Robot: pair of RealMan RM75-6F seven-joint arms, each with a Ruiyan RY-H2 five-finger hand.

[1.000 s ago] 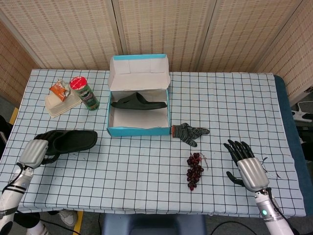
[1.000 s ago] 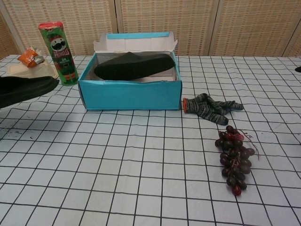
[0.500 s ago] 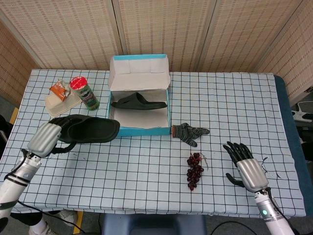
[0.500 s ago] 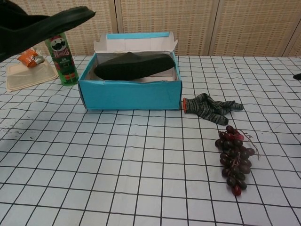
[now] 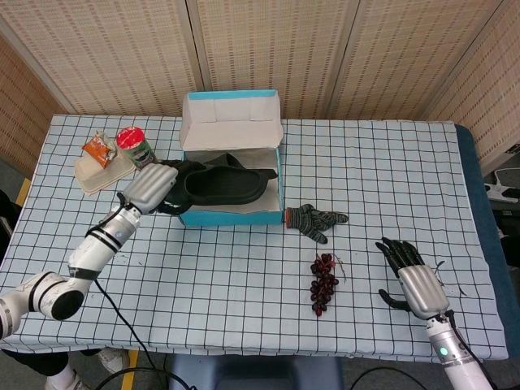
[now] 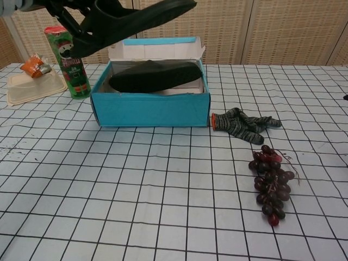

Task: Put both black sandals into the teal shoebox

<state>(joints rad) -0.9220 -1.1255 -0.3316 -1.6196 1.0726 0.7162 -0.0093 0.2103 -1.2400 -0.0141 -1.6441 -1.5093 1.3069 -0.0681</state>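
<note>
The teal shoebox stands open at the table's back, lid flap up. One black sandal lies inside it. My left hand grips the second black sandal by its strap end and holds it in the air above the box, heel pointing right. My right hand hovers open, fingers spread, near the table's front right corner and holds nothing.
A green Pringles can and a beige container with a snack packet stand left of the box. A striped glove and a bunch of dark grapes lie right of it.
My left hand has lifted the sandal from the table's left edge and carried it right, over the shoebox. The right hand has barely moved.
</note>
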